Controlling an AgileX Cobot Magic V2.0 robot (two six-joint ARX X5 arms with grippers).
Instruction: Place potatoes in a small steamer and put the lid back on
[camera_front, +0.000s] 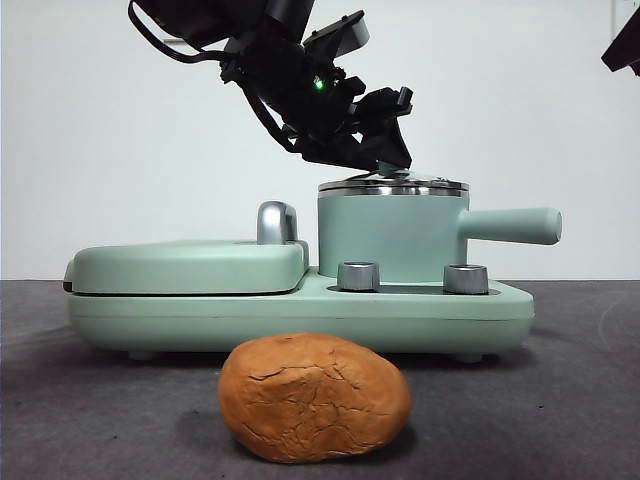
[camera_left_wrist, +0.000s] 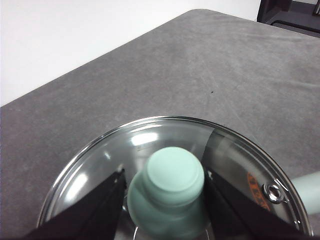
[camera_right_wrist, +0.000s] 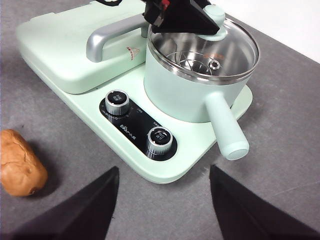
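Observation:
The potato (camera_front: 315, 397), an orange-brown cracked lump, lies on the grey table in front of the appliance; it also shows in the right wrist view (camera_right_wrist: 20, 165). The mint-green steamer (camera_front: 390, 235) stands on the appliance base, its handle (camera_front: 510, 226) pointing right. The glass lid (camera_front: 393, 186) sits on the steamer's rim. My left gripper (camera_front: 390, 160) comes down from the upper left, its jaws part open on both sides of the lid's green knob (camera_left_wrist: 172, 175). My right gripper (camera_right_wrist: 164, 170) is open and empty, above the table in front of the steamer.
The flat green grill plate (camera_front: 185, 265) with a chrome handle (camera_front: 277, 222) is to the left of the steamer on the same base. Two steel dials (camera_front: 358, 276) (camera_front: 465, 278) sit on the base front. The right arm shows as a black tip (camera_front: 625, 45).

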